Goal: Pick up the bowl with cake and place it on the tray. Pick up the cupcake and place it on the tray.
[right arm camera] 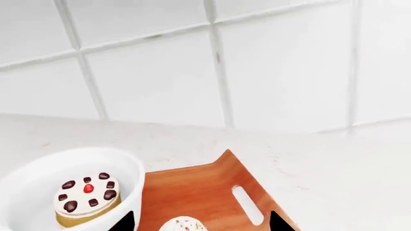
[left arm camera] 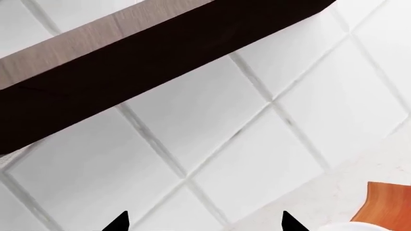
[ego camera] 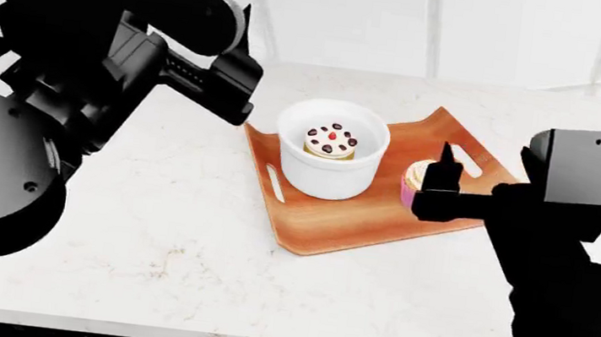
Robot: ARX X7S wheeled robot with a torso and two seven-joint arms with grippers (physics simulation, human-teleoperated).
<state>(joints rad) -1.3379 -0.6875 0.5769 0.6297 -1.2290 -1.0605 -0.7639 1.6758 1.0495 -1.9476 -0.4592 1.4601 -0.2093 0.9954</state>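
Bowl (ego camera: 330, 165) with cake (ego camera: 331, 141) sits on tray (ego camera: 385, 225). Cupcake (ego camera: 417, 182) beside it on tray, right end effector (ego camera: 438, 184) straddling it, fingers spread. Left end effector (left arm camera: 204, 222) wide, empty, above worktop (ego camera: 158, 229).

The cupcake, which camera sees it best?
The head view: the cupcake shows its pink wrapper and frosting on the tray. The right wrist view catches only its frosted top. The left wrist view misses it.

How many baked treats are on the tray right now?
2: the cake inside the bowl, and the cupcake beside it, both on the tray. None seems hidden.
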